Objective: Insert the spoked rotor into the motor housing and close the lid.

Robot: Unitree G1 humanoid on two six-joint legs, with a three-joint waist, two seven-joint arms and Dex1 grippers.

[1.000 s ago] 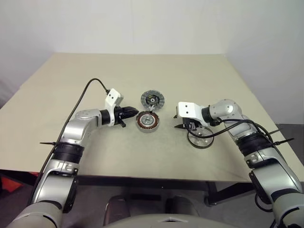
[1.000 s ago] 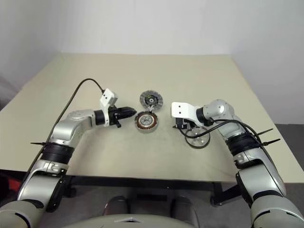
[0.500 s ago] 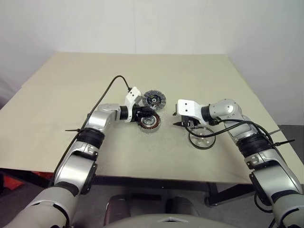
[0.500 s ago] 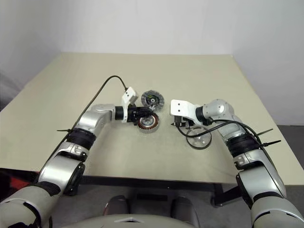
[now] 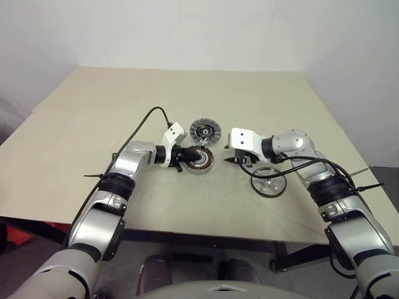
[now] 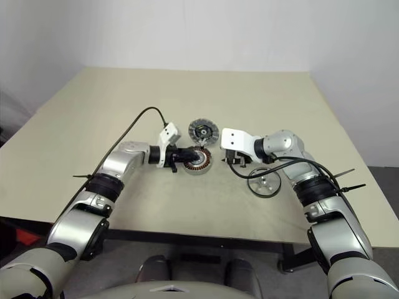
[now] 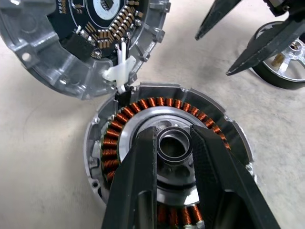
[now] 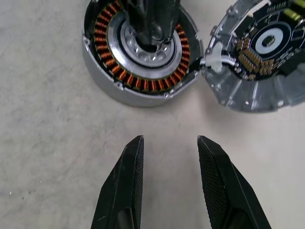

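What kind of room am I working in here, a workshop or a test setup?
Probably a bare test setup, not a working workshop: one plain beige table against blank white walls, holding just loose motor parts, namely the motor housing, its lid and the spoked rotor.

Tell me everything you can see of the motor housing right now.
The motor housing is a round, squat, silver-grey metal cup standing open side up on the table, with copper-brown windings ringing a shiny silver centre and hub. The left gripper reaches over it, fingers either side of the hub. A short white connector with wires links its rim to the lid, which lies beside it with its circuit side showing. No rotor is inside it yet.
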